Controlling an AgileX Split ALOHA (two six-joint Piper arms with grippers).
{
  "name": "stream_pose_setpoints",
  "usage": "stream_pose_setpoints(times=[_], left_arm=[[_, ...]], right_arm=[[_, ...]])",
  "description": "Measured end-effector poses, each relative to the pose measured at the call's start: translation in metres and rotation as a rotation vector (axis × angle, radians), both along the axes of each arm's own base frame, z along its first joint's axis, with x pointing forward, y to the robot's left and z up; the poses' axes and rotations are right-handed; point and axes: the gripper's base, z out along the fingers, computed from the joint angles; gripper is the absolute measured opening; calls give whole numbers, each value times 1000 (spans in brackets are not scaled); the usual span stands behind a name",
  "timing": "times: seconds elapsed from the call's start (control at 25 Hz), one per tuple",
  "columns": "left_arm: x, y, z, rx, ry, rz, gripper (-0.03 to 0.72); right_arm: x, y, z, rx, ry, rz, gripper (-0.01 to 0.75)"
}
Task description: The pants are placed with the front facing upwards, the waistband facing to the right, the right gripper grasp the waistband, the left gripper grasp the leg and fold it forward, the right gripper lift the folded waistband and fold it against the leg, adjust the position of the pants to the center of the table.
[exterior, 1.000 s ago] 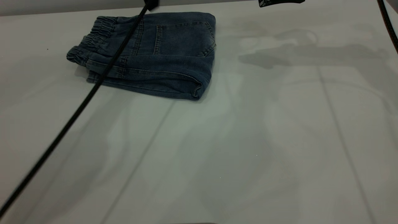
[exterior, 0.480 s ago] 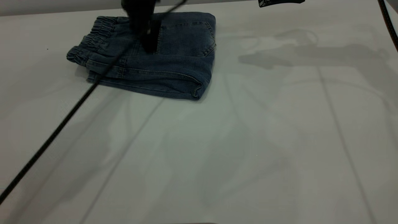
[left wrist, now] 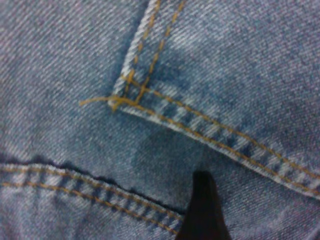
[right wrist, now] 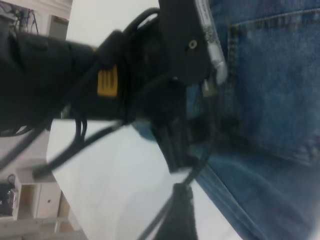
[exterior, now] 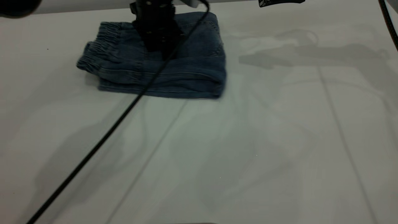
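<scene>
From the exterior view I see the pants (exterior: 155,65) folded into a compact block at the far left of the counter (exterior: 248,149), waistband (exterior: 99,46) toward the left; my left pincer (exterior: 160,46) stands on top of the block near its middle, its cable (exterior: 102,143) trailing to the near left; whether its fingers are apart or together I cannot tell; a black scrap of the right arm (exterior: 279,2) sits at the far edge, well apart from the pants.

From the left wrist I see denim close up, tan stitching (left wrist: 210,132) running across it; one dark fingertip (left wrist: 202,205) rests against the cloth.

From the right wrist I see the left pincer pressed on the pants (right wrist: 280,100); a dark fingertip of the right pincer itself shows at the bottom edge.
</scene>
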Motion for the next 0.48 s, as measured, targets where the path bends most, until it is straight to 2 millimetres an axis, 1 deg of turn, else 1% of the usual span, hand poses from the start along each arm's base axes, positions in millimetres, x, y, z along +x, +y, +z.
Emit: stream_pose_setpoints(times=[0.12, 0.28, 0.32, 0.4, 0.48], left_arm=[[-5, -11, 0, -19, 3, 54, 506], [-4, -12, 4, -29, -10, 68, 506], [-3, -12, 10, -31, -25, 68, 506], [-1, -12, 27, -34, -63, 69, 506], [0, -12, 52, -52, -111, 95, 506]], right_arm=[[1, -7, 0, 0, 1, -16, 587], [2, -20, 5, -17, -13, -30, 587], [2, -23, 8, -29, -21, -29, 587], [0, -30, 21, -55, -47, -27, 587], [-2, -38, 37, -92, -67, -30, 587]])
